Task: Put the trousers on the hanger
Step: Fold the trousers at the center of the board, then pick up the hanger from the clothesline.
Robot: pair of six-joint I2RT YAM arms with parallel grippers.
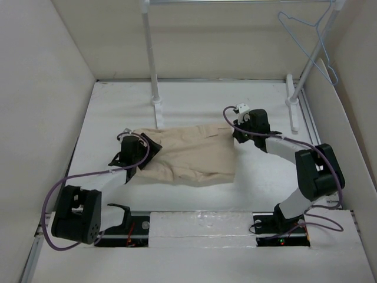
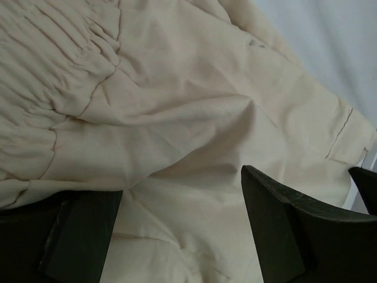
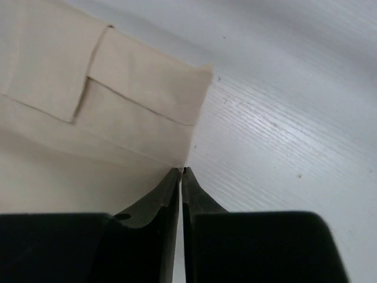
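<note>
From the top external view, the trousers (image 1: 191, 156) lie spread and wrinkled on the white tabletop (image 1: 206, 100), between the two arms. The hanger (image 1: 307, 36) hangs at the far right by the slanted white rack pole (image 1: 312, 62), well apart from the cloth. The left arm runs from its base at the near left, forearm angled up and to the right, and its end effector (image 1: 138, 150) is set down on the left end of the trousers. The right arm rises from its base, folds at a raised elbow near the right wall, and reaches back leftward. Its end effector (image 1: 238, 132) meets the right edge of the trousers.

In the left wrist view, the left end effector (image 2: 179, 191) is released. Its dark fingers (image 2: 271, 227) stand wide apart, with tan cloth lying between and beneath them. Gathered pleats of the trousers (image 2: 177, 112) fill the upper left, and a strip of tabletop (image 2: 330, 47) shows at the upper right.

In the right wrist view, the right end effector (image 3: 182, 172) is clenched. Its tips are pressed together right at the lower corner of a folded, stitched edge of the trousers (image 3: 88, 118). Whether any cloth is caught between them cannot be told. Bare tabletop (image 3: 283, 118) lies to the right.
</note>
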